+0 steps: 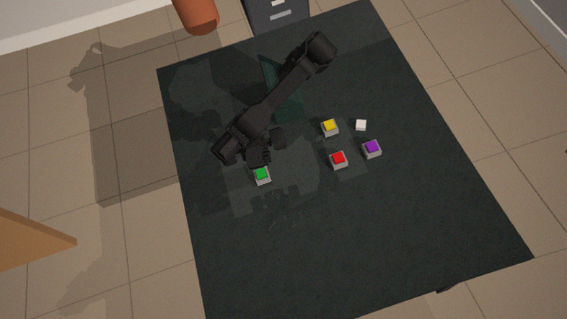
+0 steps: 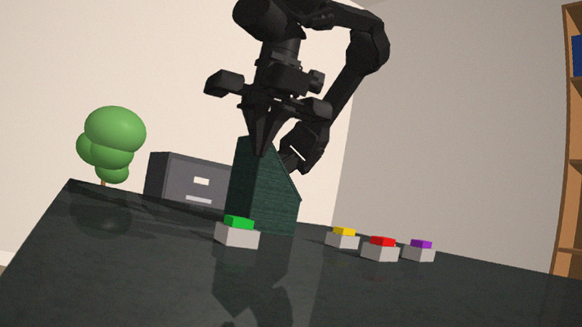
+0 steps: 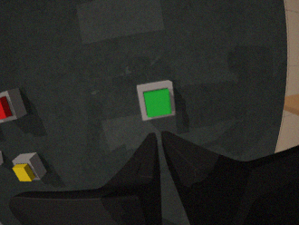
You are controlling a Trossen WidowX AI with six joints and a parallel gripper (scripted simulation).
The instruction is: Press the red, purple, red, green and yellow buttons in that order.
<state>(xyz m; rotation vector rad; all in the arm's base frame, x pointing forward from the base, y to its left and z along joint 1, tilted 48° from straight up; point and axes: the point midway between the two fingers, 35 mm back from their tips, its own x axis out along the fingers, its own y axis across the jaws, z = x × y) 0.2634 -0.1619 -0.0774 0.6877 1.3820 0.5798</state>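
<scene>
My gripper point(image 2: 259, 155) point(image 3: 158, 138) is shut and empty, pointing down, well above the table near the green button. The green button point(image 1: 260, 173) point(image 2: 239, 221) point(image 3: 158, 102) stands raised on its light base, just ahead of the fingertips in the wrist view. The red button point(image 1: 338, 157) point(image 2: 382, 240) point(image 3: 4, 108) is raised, to the right in the top and exterior views. The yellow button point(image 1: 329, 125) point(image 2: 344, 230) point(image 3: 24, 172) and the purple button point(image 1: 372, 146) point(image 2: 420, 244) are raised too; the purple one is not in the wrist view.
A small white block point(image 1: 361, 125) lies beside the yellow and purple buttons. A dark green slanted block point(image 1: 289, 109) point(image 2: 275, 199) stands on the dark table point(image 1: 350, 252) point(image 2: 412, 320) behind the buttons, close to the arm.
</scene>
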